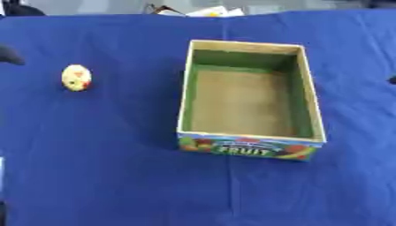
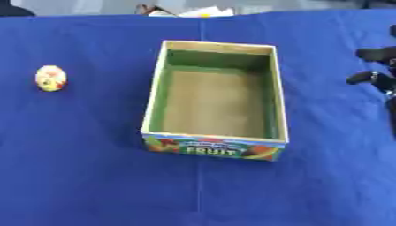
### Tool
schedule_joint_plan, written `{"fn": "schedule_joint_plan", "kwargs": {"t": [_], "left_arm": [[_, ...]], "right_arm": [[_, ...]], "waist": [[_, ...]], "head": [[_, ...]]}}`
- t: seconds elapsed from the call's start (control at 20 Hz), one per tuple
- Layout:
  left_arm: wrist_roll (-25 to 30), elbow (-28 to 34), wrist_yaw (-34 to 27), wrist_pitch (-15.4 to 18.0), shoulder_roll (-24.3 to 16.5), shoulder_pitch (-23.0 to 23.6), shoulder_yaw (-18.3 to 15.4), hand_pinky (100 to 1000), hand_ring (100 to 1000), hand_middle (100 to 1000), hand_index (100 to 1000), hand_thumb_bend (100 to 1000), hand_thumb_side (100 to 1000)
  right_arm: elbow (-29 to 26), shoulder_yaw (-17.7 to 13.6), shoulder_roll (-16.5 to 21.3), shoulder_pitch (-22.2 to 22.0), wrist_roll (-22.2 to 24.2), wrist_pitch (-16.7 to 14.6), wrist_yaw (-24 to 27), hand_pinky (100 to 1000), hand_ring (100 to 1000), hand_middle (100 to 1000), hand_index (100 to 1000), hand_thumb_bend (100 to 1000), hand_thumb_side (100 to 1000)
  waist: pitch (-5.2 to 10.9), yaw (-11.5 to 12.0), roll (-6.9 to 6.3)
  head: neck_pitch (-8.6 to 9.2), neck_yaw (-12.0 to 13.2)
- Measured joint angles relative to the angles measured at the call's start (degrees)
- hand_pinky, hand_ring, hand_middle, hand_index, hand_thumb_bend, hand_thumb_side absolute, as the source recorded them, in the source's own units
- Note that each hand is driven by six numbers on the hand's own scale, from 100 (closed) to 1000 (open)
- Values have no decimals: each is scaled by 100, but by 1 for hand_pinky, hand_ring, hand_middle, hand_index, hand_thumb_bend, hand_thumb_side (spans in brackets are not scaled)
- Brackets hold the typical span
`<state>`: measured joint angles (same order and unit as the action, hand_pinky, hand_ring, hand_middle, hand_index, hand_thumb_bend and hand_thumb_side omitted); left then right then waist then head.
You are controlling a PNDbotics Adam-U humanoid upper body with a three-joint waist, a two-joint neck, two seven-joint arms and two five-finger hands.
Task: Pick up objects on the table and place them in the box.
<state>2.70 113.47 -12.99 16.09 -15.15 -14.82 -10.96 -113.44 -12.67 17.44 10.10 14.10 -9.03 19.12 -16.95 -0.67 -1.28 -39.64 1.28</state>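
Yellow speckled ball (image 1: 76,77) is lying on the blue bench (image 1: 100,176) well left of the empty box (image 1: 186,95), right hand (image 2: 377,66) hovering empty, fingers relaxed, so reaching comes next.

The right hand (image 2: 377,66) is showing at the right edge of the table in the right eye view, its dark fingers (image 2: 363,78) reaching leftward and spread apart, holding nothing. The left hand (image 1: 9,55) is showing only as a dark tip at the table's left edge, too little to tell its pose.
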Motion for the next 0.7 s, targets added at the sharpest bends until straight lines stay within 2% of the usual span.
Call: {"fn": "schedule_joint_plan", "kwargs": {"t": [0.15,0.35,0.45,0.7], "left_arm": [[-37,0,339,137,-361,-145,10,441,513,617,818,100,718],[-96,2,1297,100,-917,-369,90,445,526,633,846,100,625],[-81,1,1807,-9,-1158,-472,175,411,491,609,851,100,595],[41,-258,3048,-220,-1769,-866,487,433,518,626,883,100,603]], "right_arm": [[0,1,0,-3,1,-1,17,572,797,605,903,100,1000],[0,1,0,-4,1,0,17,573,797,605,902,100,1000],[0,1,1,-6,1,0,17,573,797,606,902,100,1000],[0,2,2,-15,17,-17,17,574,797,606,902,100,1000]], "waist": [[4,0,-8],[9,-10,-49],[10,-31,-47],[10,-97,-74]], "head": [[-1,0],[-2,12],[-2,27],[-3,83]]}}
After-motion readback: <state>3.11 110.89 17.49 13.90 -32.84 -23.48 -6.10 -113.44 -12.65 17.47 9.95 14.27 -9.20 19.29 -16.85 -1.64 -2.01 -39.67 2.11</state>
